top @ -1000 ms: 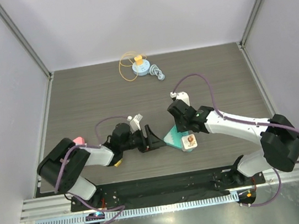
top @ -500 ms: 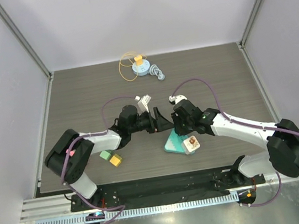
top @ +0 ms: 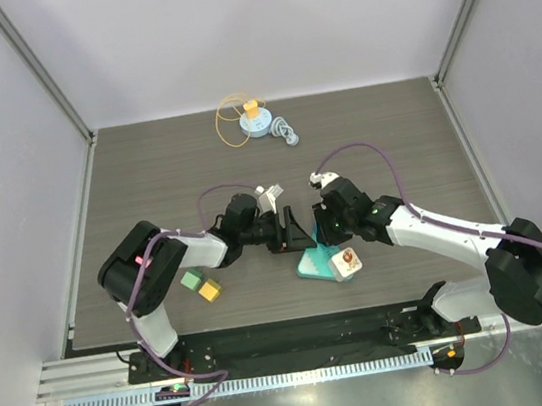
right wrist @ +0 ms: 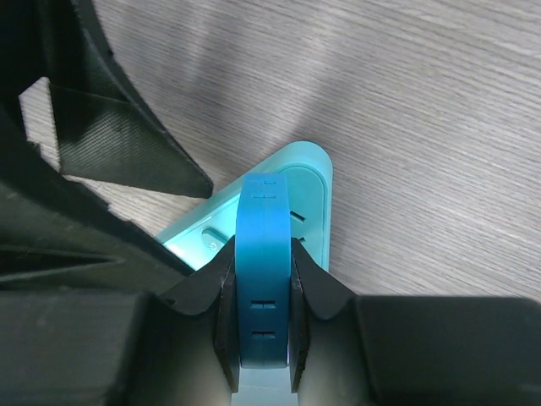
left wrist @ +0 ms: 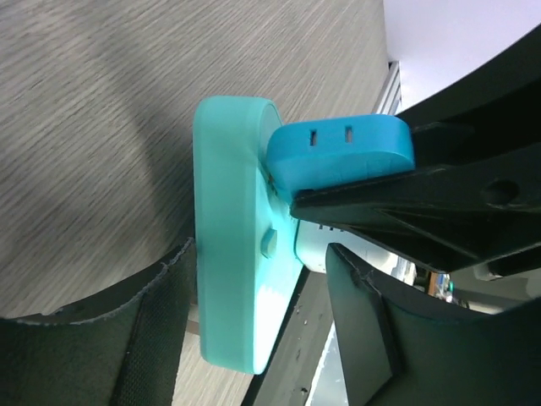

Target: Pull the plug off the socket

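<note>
Dark wood-grain table (top: 147,180) runs back to white walls. Nearest the arm bases, left of centre, a green block (top: 192,281) and a yellow block (top: 209,291) sit just beside each other. Right of them, near the front middle, lies the teal socket (top: 312,261), a flat plate with a white picture block against its right side. In the left wrist view the plate's long axis runs between the fingers of the left gripper (left wrist: 258,254), which straddles it with jaws wide. The blue plug (right wrist: 263,228) stands at the plate's far end, jutting square out of its flat face. The right gripper (right wrist: 263,283) clamps the plug's two broad sides, the plug's length pointing away from the wrist. Far back lie a yellow-and-blue piece with an orange cord loop (top: 253,120) and a grey piece (top: 286,132).
</note>
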Robot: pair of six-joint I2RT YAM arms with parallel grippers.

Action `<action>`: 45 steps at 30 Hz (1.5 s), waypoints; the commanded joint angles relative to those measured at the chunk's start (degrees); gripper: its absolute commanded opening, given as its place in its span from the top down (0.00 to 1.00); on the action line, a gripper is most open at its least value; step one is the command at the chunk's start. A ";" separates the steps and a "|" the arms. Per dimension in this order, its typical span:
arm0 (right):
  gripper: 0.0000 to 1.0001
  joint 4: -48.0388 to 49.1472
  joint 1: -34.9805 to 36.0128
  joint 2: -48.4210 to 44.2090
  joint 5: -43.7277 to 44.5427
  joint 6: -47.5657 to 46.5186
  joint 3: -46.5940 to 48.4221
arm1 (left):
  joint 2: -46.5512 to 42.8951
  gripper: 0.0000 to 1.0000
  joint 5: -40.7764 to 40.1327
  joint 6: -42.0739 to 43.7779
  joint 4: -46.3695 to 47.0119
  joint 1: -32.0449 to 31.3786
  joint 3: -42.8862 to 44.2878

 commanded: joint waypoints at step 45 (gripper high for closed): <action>0.99 -6.74 0.73 -11.96 12.38 5.64 4.97 | 9.78 1.00 0.77 0.99 -17.04 0.32 11.50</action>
